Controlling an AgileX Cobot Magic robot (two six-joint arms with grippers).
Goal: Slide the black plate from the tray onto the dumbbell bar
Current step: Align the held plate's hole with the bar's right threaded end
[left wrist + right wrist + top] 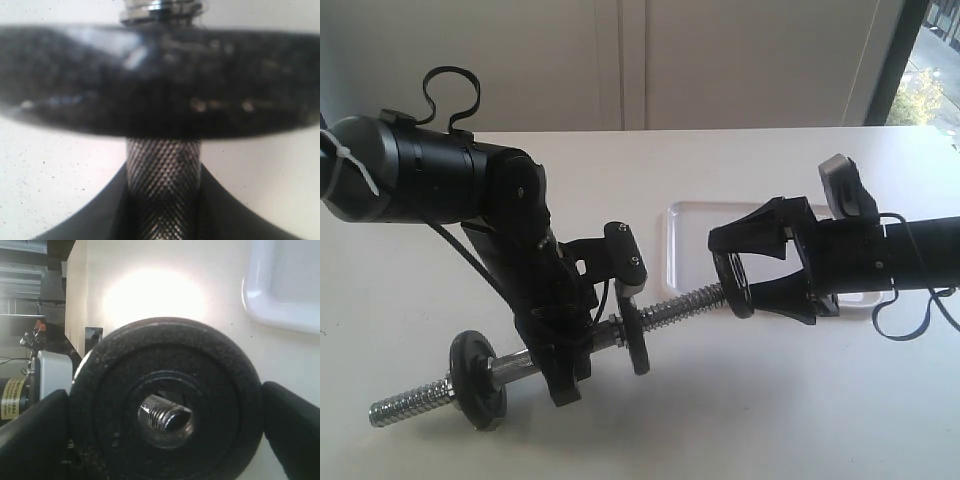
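My left gripper (pixel 567 380) is shut on the knurled middle of the dumbbell bar (pixel 680 306), holding it tilted above the table. In the left wrist view the bar (pixel 163 180) runs between my jaws up to a black disc (pixel 160 85). That disc (pixel 638 340) sits just right of my grip, and another disc (pixel 475 380) sits near the bar's left threaded end. My right gripper (pixel 730 270) is shut on the black plate (pixel 732 292) by its rim. The bar's right threaded tip (pixel 165 416) pokes through the plate's (pixel 125 365) central hole. The white tray (pixel 685 225) lies behind.
The tray's rounded corner (pixel 280 290) shows beyond the plate in the right wrist view. The white table (pixel 770 400) spreads out below both arms. A loose black cable (pixel 910 320) hangs under the right arm. A window (pixel 930 60) is at the far right.
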